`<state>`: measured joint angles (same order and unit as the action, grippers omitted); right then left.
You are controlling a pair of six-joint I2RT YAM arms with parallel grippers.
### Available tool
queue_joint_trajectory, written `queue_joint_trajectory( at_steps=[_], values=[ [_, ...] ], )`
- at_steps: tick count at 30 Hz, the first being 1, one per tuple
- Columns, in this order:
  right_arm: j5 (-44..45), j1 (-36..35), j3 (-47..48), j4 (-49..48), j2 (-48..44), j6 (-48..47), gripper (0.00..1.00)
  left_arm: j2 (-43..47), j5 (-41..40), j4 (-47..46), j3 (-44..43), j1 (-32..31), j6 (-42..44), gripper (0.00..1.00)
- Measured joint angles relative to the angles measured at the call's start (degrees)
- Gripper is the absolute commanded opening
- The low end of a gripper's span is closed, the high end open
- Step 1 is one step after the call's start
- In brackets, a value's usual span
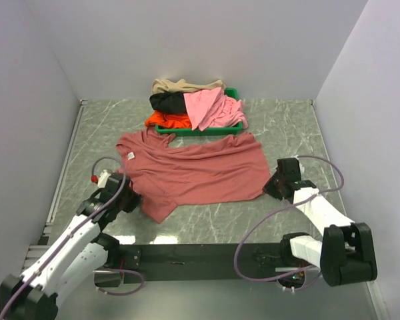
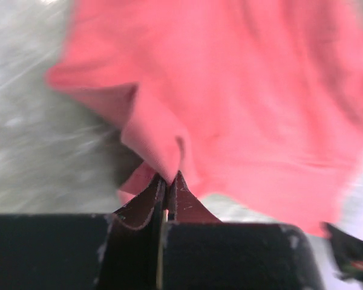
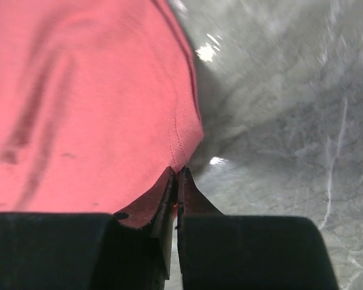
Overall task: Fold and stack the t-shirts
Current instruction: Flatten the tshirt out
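1. From above, your red shirt (image 1: pixel 193 173) lies spread on the table (image 1: pixel 290 137), long axis left to right. The left gripper (image 1: pixel 125 193) and right gripper (image 1: pixel 275 185) are at opposite ends.
2. Left wrist: the left gripper (image 2: pixel 168 179) looks clamped on a fold, though the view is blurred. The red shirt (image 2: pixel 230 90) runs ahead and to the right.
3. Right wrist: the right gripper (image 3: pixel 176 175) pinches the hem corner. The red shirt (image 3: pixel 78 90) stretches away to the left.

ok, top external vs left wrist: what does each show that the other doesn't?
Top external only: the whole brick-red shirt spread out on the table, the right gripper at its right edge, and the green tray piled with the tan shirt, black shirt, pink shirt and orange-red shirt.
Left wrist only: the left gripper shut on a raised fold at the shirt's edge.
Both: brick-red shirt, left gripper, grey marbled table.
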<state>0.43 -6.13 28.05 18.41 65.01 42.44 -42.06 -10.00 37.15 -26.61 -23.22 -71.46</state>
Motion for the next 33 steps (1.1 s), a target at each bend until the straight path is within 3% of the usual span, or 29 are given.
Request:
queue_joint_trajectory(
  at_steps=[5,8,12,17,27,33],
  values=[
    [0.3,0.0,-0.3,-1.0,-8.5,-0.6,0.0,9.5,-4.5,-6.5,1.4,0.0,0.8,0.01],
    [1.2,0.0,-0.1,-1.0,-15.4,-1.1,0.0,10.1,-7.3,-5.9,-2.1,0.0,3.6,0.0],
    [3.2,-0.1,3.9,1.3,-25.3,-1.6,0.0,4.7,-11.2,-2.0,-16.7,0.0,7.6,0.0],
    [6.2,-0.2,17.9,5.4,-33.8,-3.3,0.0,0.2,-13.5,0.5,-35.1,-0.1,12.3,0.0],
    [9.1,-0.3,51.8,16.3,-34.6,-8.0,0.0,-1.7,-10.2,5.3,-68.3,-0.3,23.8,0.0],
    [6.9,-0.3,65.5,21.1,-34.7,-10.0,0.0,-2.1,-4.3,6.1,-86.2,-0.3,28.1,0.0]
  ],
)
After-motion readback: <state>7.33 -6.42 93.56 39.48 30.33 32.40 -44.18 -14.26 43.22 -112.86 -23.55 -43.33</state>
